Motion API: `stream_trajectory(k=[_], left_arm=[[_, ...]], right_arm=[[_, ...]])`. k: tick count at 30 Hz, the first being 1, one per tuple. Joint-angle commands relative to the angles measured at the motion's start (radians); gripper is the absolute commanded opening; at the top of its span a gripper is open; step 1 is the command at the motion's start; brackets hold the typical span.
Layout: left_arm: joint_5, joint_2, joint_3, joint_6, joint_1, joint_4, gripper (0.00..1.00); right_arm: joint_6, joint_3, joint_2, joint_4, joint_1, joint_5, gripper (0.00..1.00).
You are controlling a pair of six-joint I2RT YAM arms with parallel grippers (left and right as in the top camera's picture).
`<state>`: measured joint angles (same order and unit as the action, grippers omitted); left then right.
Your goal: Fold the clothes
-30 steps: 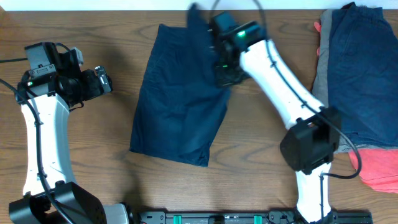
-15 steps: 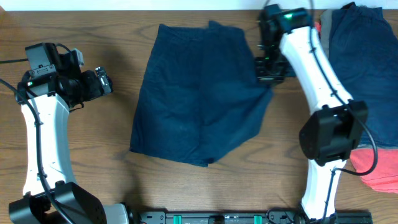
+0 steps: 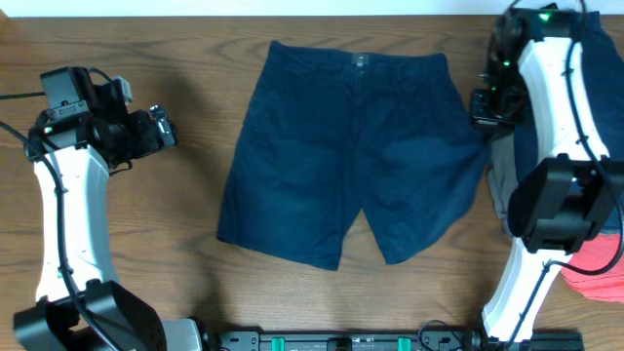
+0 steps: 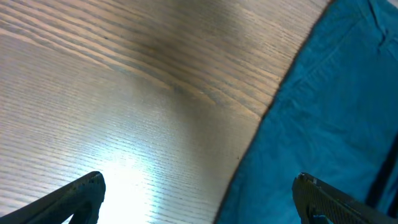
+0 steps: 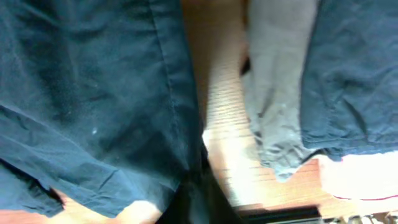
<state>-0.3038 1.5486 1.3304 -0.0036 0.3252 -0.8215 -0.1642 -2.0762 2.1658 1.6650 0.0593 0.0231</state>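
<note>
Dark navy shorts (image 3: pixel 351 146) lie spread mid-table, their right edge still raised, waistband at the far edge, both legs pointing toward the near edge. My right gripper (image 3: pixel 485 105) is at the right side seam of the shorts (image 5: pixel 93 93). In the right wrist view the gripper (image 5: pixel 199 193) is a dark blur where the fabric edge runs in, so neither its state nor any hold can be made out. My left gripper (image 3: pixel 161 129) hovers to the left of the shorts, wide open (image 4: pixel 199 186) and empty, above bare wood beside the edge of the shorts (image 4: pixel 336 106).
More clothes are piled at the right edge of the table: a navy garment (image 3: pixel 600 117) on top, grey fabric (image 3: pixel 499 175) under it, and coral-red cloth (image 3: pixel 595 258) at the near right. The right arm rises over this pile. The left arm's base stands at the near left.
The right arm swept to the right, drawing the folded-over half of the shorts with it; they are now opened out, the right edge still raised. The left arm has not moved.
</note>
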Motion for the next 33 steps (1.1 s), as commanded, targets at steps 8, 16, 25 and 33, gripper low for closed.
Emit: stream_trajectory(k=[8, 16, 25, 33], left_arm=[[-0.002, 0.035, 0.022, 0.041, -0.089, 0.121, 0.97], [-0.002, 0.164, 0.026, 0.101, -0.254, 0.365, 0.97], [-0.032, 0.421, 0.161, 0.256, -0.358, 0.482, 0.98], [-0.058, 0.542, 0.188, 0.261, -0.401, 0.536, 1.0]], right_arm=[[0.154, -0.012, -0.033, -0.089, 0.005, -0.219, 0.96], [0.206, -0.071, -0.035, -0.186, -0.06, -0.27, 0.96], [0.203, -0.071, -0.035, -0.21, -0.084, -0.274, 0.94], [0.203, -0.071, -0.035, -0.216, -0.101, -0.275, 0.93]])
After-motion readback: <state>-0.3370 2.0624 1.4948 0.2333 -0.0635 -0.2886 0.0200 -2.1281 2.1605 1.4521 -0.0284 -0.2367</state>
